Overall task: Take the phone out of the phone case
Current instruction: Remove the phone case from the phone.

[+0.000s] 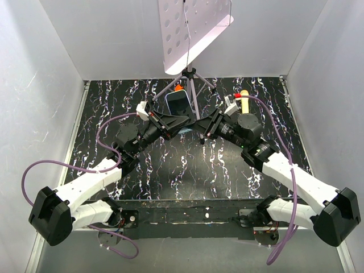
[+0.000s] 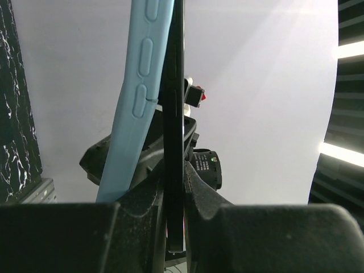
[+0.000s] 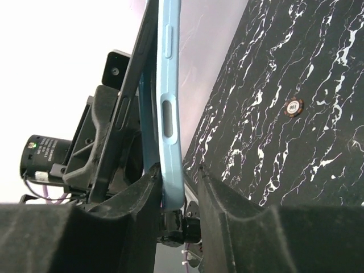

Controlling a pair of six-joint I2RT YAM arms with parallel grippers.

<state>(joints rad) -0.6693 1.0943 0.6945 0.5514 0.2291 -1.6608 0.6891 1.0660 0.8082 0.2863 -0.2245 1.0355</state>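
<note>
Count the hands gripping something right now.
1. The left hand clamps the dark phone by its edge; the right hand is still closing on the blue case's edge. Neither is hidden.
</note>
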